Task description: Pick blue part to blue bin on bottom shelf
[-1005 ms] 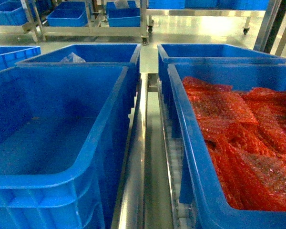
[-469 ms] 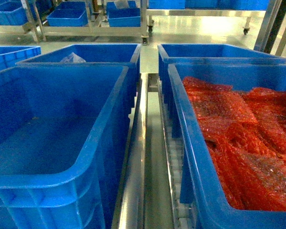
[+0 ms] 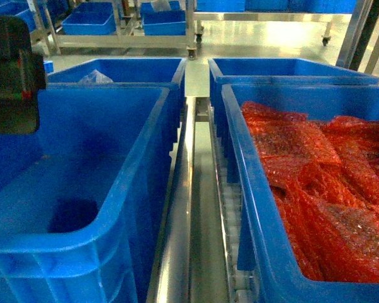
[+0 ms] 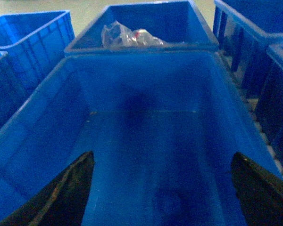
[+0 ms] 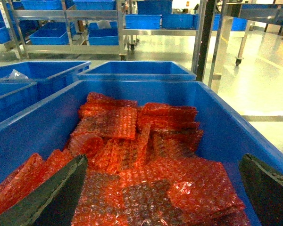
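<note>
The blue bin stands at the near left on the bottom shelf's steel rail. On its floor lies a dark blue rectangular patch that looks like the blue part; I cannot rule out a shadow. In the left wrist view it is only a blurred dark spot. My left gripper hangs open over the bin's inside with nothing between its fingers. Its black body shows at the upper left of the head view. My right gripper is open above red bubble-wrap packets.
A like crate full of red packets stands to the right, across white roller tracks. Behind are two more blue crates, the left one holding a clear plastic bag. More racks with crates stand across the floor.
The left arm's black body has come into the head view at the upper left. The dark rectangular patch on the bin floor was not there before.
</note>
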Tool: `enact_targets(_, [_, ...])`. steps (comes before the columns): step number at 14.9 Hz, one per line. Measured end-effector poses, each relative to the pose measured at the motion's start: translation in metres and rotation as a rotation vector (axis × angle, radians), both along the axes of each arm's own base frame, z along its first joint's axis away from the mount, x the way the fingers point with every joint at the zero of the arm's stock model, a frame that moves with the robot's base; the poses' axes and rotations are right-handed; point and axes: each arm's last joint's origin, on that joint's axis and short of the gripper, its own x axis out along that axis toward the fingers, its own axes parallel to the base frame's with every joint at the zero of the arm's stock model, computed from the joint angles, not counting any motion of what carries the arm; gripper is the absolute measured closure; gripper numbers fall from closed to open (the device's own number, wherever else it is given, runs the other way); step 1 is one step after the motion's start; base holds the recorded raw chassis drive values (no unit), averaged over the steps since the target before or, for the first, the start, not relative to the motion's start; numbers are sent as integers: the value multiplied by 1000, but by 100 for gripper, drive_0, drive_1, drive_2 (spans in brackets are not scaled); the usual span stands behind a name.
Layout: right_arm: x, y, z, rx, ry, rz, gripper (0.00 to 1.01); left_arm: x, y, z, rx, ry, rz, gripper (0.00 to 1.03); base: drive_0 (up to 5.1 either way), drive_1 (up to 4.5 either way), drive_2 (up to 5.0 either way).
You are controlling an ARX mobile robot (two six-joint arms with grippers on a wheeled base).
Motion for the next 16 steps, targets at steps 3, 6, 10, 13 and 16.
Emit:
enact_targets(3, [0, 0, 0, 0, 0, 0, 3, 0, 6, 6, -68, -183, -47, 14, 0, 0, 0])
enact_targets(6, [0, 0, 0, 0, 1, 0, 3, -14, 20, -9, -78, -263, -68, 28, 0, 0, 0])
enact_targets(10, [0, 0, 0, 0, 0, 0, 3, -34, 45, -25, -74, -309, -54, 59, 0, 0, 0])
enact_targets(13, [0, 0, 0, 0, 0, 0, 3, -53, 61, -42, -73, -296, -62, 96, 0, 0, 0])
enact_targets(16, [0, 0, 0, 0, 0, 0, 3, -69, 71, -52, -74, -301, -65, 101, 0, 0, 0])
